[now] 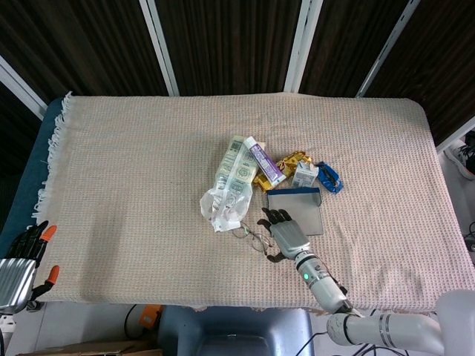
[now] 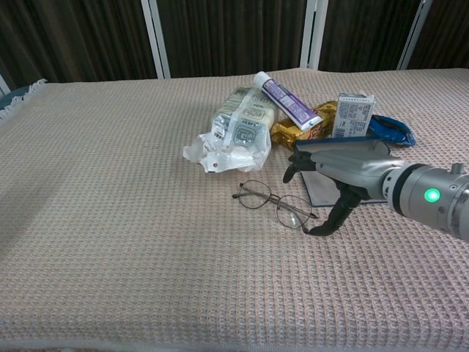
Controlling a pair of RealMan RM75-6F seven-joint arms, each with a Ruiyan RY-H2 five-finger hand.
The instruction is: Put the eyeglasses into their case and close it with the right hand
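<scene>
Near the front middle of the cloth-covered counter [image 1: 133,170], the eyeglasses [image 2: 275,203] lay flat and folded, lenses down on the weave. Just beside them, on their right, the right hand [image 2: 338,170] was down at the cloth with its fingers [image 2: 299,160] spread wide and holding nothing, the thumb pointing down toward the cloth close to the nearer lens; whether it touched the frame could not be told. Behind that hand sat the grey case [image 1: 297,208], lying open and partly hidden by the hand in the chest view. A green light glowed on the wrist of the right arm [image 2: 429,196].

Further back lay a clutter of other goods: a clear plastic packet [image 2: 239,133] of printed sachets, a purple-and-white tube [image 2: 286,100] resting across it, a gold wrapper [image 2: 296,132], a small carton [image 2: 354,114] and a blue wrapper [image 2: 390,129].

Off the counter's front left corner, the left hand [image 1: 26,248] rested with its dark fingers apart, gripping nothing.
</scene>
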